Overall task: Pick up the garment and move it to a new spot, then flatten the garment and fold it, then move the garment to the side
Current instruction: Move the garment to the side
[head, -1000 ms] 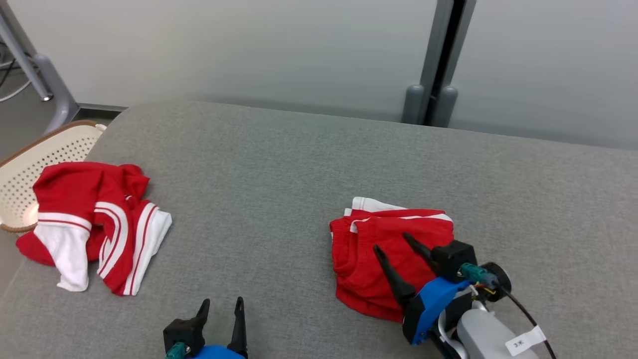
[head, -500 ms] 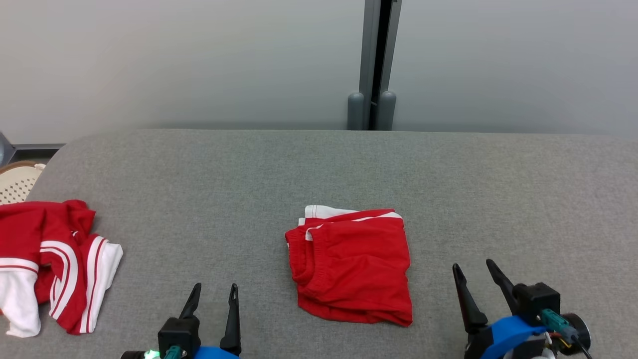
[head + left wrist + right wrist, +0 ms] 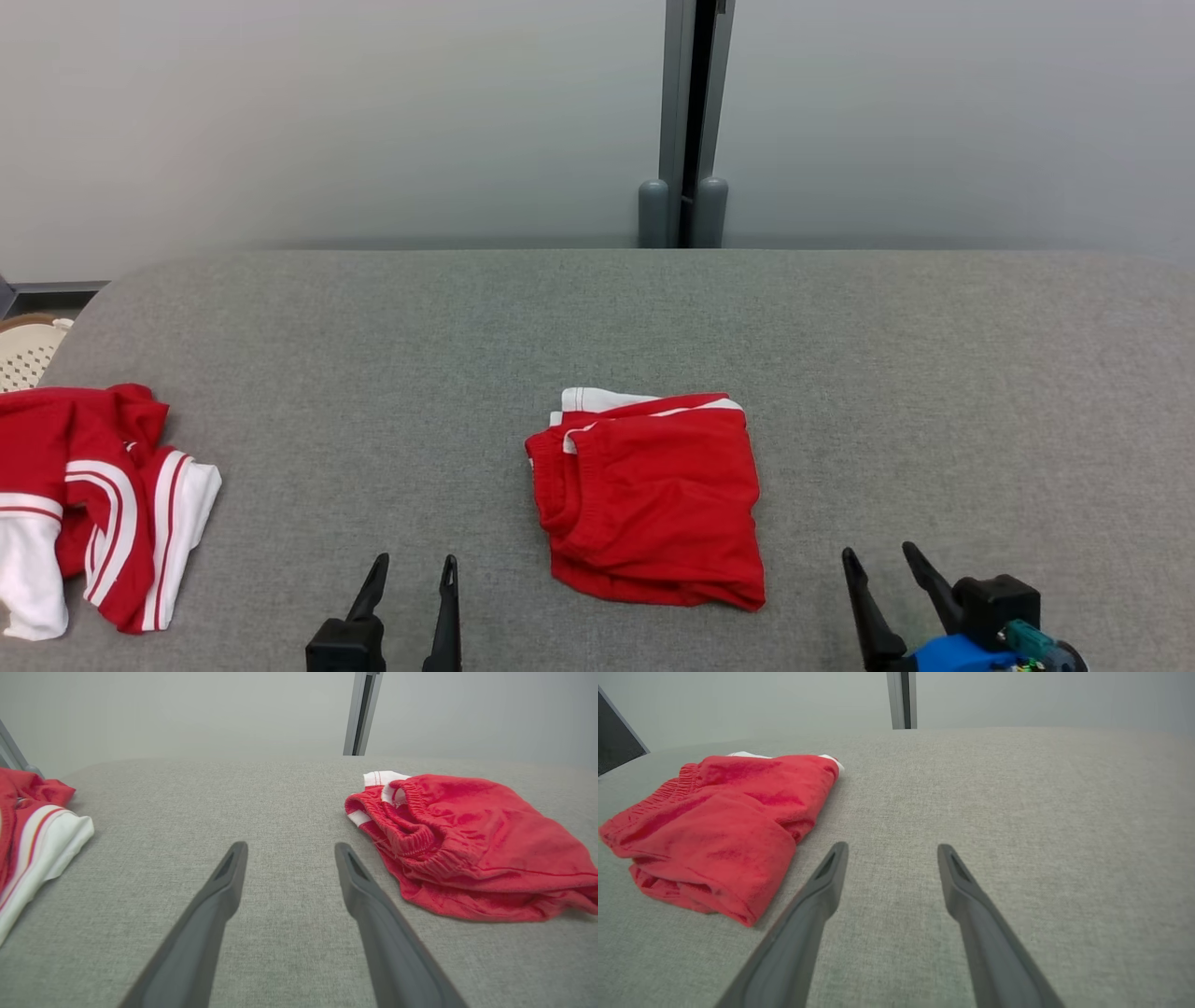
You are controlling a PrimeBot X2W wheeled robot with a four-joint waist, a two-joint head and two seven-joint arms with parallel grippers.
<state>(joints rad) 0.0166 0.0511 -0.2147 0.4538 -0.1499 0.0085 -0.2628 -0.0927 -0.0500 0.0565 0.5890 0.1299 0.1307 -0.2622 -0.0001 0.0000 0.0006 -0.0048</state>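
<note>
A red garment (image 3: 653, 504) with white trim lies folded into a rough square in the middle of the grey padded surface (image 3: 373, 355). It also lies to the right in the left wrist view (image 3: 467, 830) and to the left in the right wrist view (image 3: 719, 821). My left gripper (image 3: 415, 560) stands open near the front edge, left of the garment and apart from it, with nothing between its fingers (image 3: 289, 845). Low at the right, my right gripper (image 3: 878, 551) is open too, clear of the garment, over bare fabric (image 3: 892, 845).
A crumpled red and white garment (image 3: 84, 495) lies at the surface's left edge (image 3: 28, 830). A cream perforated basket (image 3: 23, 350) peeks in beyond that edge. A grey wall with a vertical post (image 3: 686, 121) stands behind the surface.
My right gripper has come off the folded garment and drawn back to the lower right. The head camera has swung, shifting the whole picture. The garment lies as it was left.
</note>
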